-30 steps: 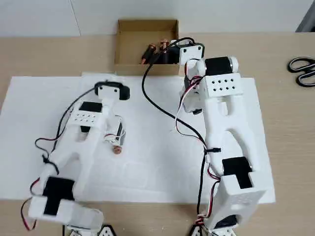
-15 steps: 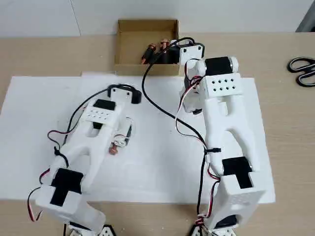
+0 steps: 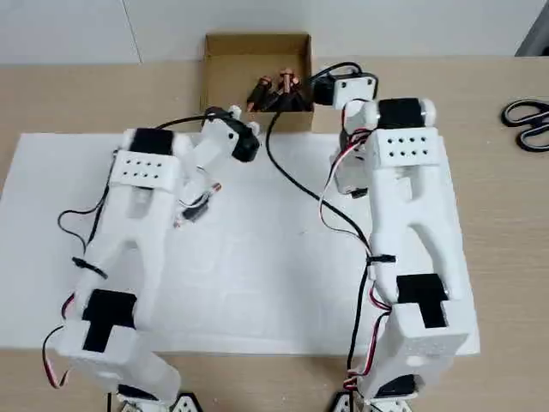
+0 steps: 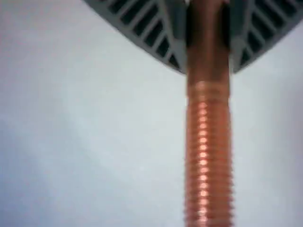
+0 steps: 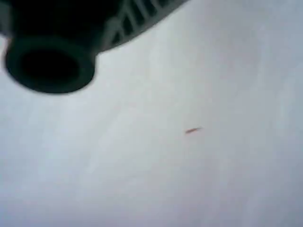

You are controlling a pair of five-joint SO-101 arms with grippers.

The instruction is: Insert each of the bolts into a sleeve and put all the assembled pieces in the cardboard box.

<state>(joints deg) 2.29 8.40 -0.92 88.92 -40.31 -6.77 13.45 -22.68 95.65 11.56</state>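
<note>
We clamp the bolt in our left pincer, shank jutting forward, well apart from the sleeve our right pincer grips.

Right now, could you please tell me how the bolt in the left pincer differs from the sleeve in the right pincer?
The bolt is copper-coloured, the sleeve black. The bolt shows a threaded shaft, the sleeve a smooth rim around an open bore. Both hang over the white sheet, the bolt in the left pincer, the sleeve in the right pincer.
</note>
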